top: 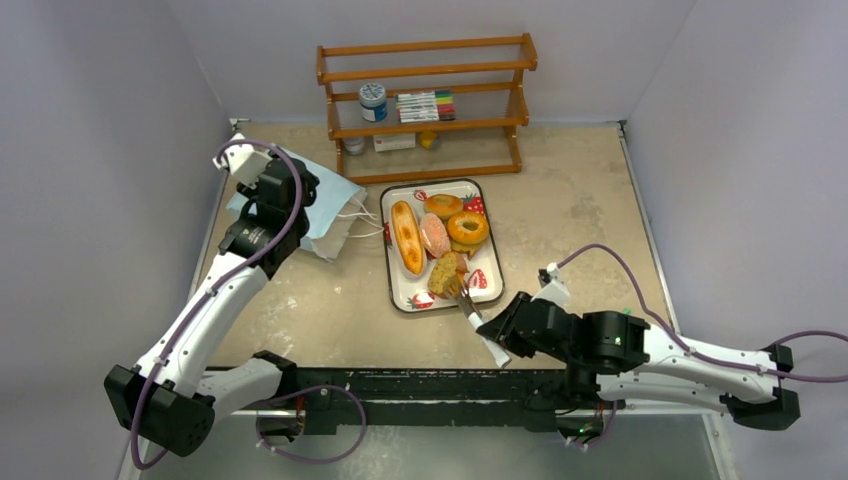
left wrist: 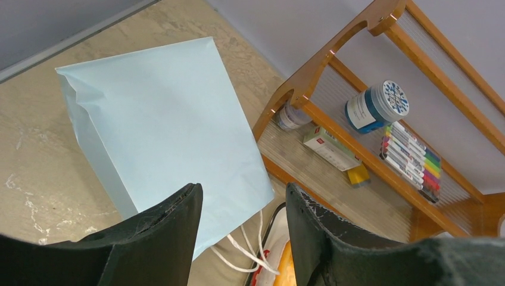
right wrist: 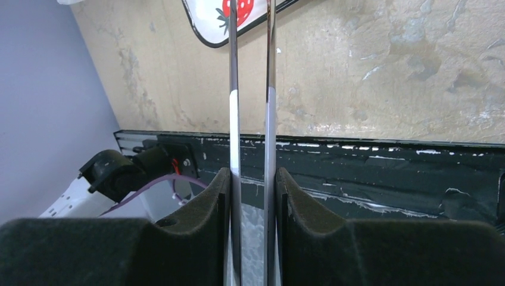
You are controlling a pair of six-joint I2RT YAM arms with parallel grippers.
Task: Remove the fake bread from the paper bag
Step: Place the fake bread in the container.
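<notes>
My left arm over part of the paper bag; tips of the tongs, most of the tray beyond my right wrist view's edge

Left arm stretches to the far left, left gripper jaws parted and empty; right arm lies low, right gripper clamping metal tongs

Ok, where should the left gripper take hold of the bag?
The mouth edge by the cord handles, on the end facing the tray. The bag lies flat, so its broad face offers nothing to pinch; probably come in low from the tray side with open jaws across that edge.
</notes>
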